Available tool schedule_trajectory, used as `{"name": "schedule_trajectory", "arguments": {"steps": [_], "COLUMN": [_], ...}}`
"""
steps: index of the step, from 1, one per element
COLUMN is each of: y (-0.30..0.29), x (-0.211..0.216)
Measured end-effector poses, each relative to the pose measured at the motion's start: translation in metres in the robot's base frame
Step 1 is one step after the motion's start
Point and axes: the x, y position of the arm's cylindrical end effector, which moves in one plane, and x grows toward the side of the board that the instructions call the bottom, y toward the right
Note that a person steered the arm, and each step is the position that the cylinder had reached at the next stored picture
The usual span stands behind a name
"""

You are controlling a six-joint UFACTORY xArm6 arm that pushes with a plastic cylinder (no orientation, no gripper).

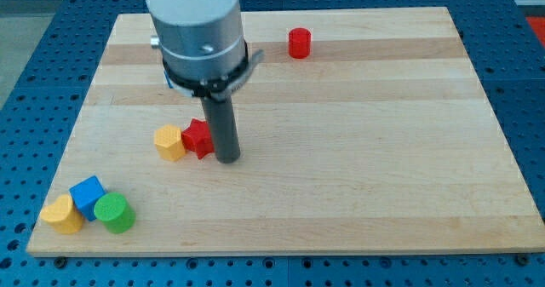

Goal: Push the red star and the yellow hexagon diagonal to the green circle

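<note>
While my tip [227, 158] rests on the desk [358, 151], it sits just beside the red star [197, 138], on that block's right in the view. No pincer is fitted; I end in a plain dark rod. Touching the star's left side is the yellow hexagon [169, 142]. At the view's bottom left, well apart, the green circle [114, 213] touches a blue cube [87, 195], with another yellow block [61, 215] alongside. A red cylinder [299, 43] stands near the top edge.
</note>
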Motion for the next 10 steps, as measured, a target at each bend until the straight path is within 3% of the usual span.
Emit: {"name": "schedule_trajectory", "arguments": {"steps": [2,4,7,9,10], "y": [-0.002,-0.005,-0.094,-0.108,-0.106], "x": [-0.077,-0.099,-0.061,-0.009,-0.009]}}
